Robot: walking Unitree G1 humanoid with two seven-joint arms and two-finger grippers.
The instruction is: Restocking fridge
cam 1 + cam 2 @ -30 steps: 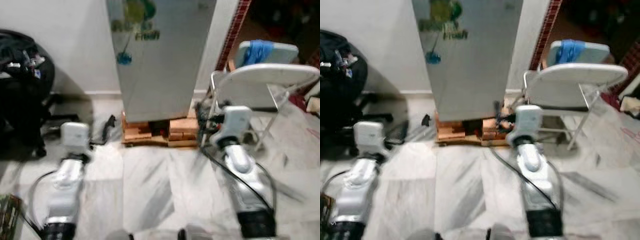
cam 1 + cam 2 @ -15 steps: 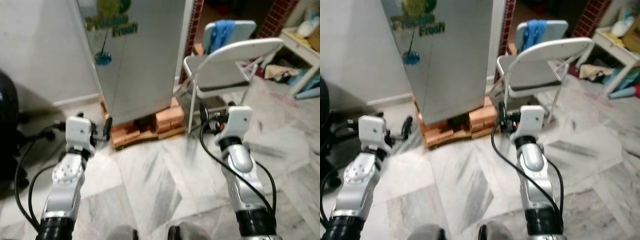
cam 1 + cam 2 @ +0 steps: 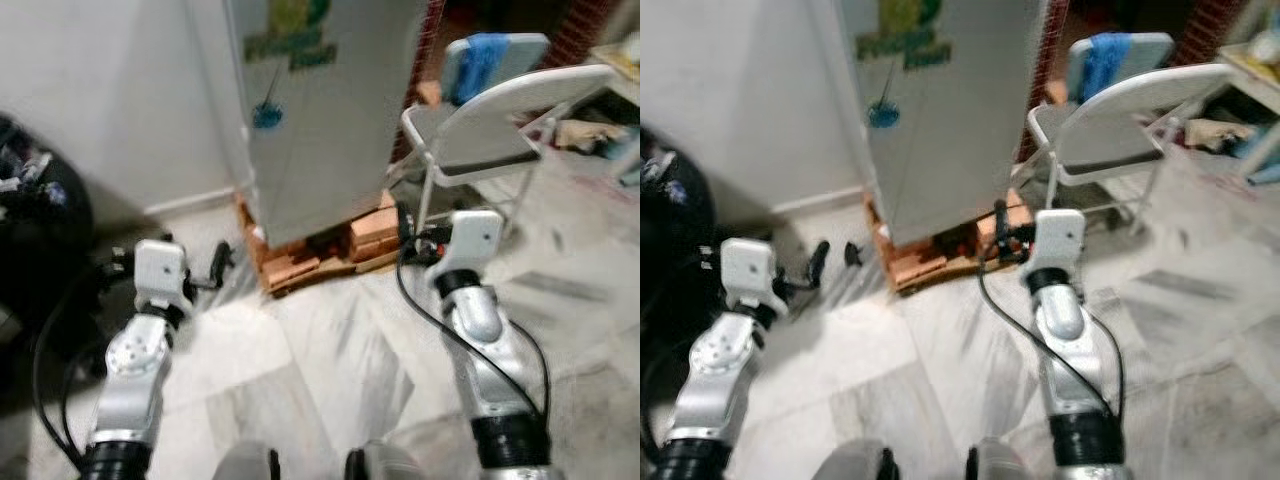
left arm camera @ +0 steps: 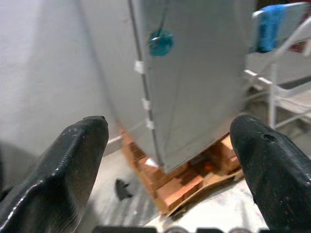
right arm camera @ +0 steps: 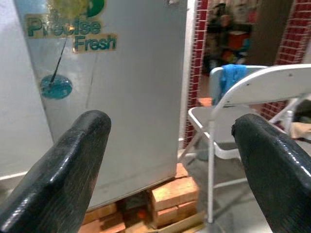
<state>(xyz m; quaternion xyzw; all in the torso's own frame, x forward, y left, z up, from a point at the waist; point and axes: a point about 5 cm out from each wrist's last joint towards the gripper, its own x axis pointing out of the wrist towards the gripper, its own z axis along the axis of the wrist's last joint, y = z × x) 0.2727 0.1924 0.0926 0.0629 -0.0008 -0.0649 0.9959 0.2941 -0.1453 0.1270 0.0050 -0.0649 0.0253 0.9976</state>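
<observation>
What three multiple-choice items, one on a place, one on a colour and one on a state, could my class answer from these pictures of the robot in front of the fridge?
1. What does the fridge stand on?
A. a stack of bricks
B. a metal trolley
C. a rug

2. What colour is the cloth hung over the folding chair?
A. red
B. blue
C. yellow

3. How is the fridge door?
A. wide open
B. taken off
C. shut

Answers:
1 A: reddish bricks lie under the fridge's base.
2 B: the cloth over the chair back is blue.
3 C: the door lies flat and closed, while the left gripper and right gripper are both open and hold nothing.
</observation>
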